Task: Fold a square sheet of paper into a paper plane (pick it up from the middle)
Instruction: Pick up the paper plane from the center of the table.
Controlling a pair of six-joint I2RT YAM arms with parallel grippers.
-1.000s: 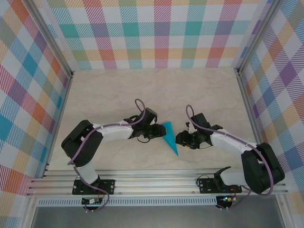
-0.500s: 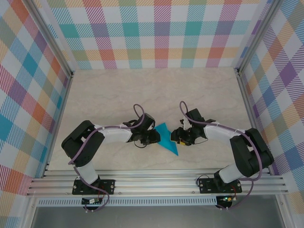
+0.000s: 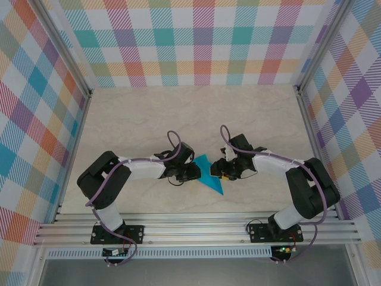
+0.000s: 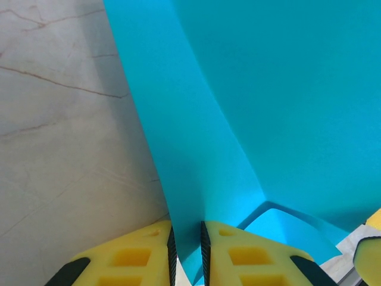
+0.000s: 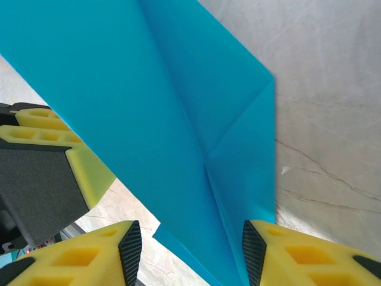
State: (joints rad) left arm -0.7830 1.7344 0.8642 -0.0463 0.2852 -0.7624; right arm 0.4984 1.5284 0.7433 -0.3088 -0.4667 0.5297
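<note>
The paper plane (image 3: 209, 177) lay at the middle of the desk (image 3: 149, 113), between the two arms, its sharp tip pointing toward the near edge. The left fingers (image 3: 192, 173) met it from its left side. In the left wrist view, the left fingers (image 4: 143, 259) stood almost together, pinching a raised fold of the teal paper between their dark pads, while the rest spread away over the pale desk. The right fingers (image 3: 221, 171) reached the plane from the other side. In the right wrist view, the right fingers (image 5: 128, 244) were partly open, with the creased paper running down between them. It seemed to brush one pad, though I could not tell for sure.
</note>
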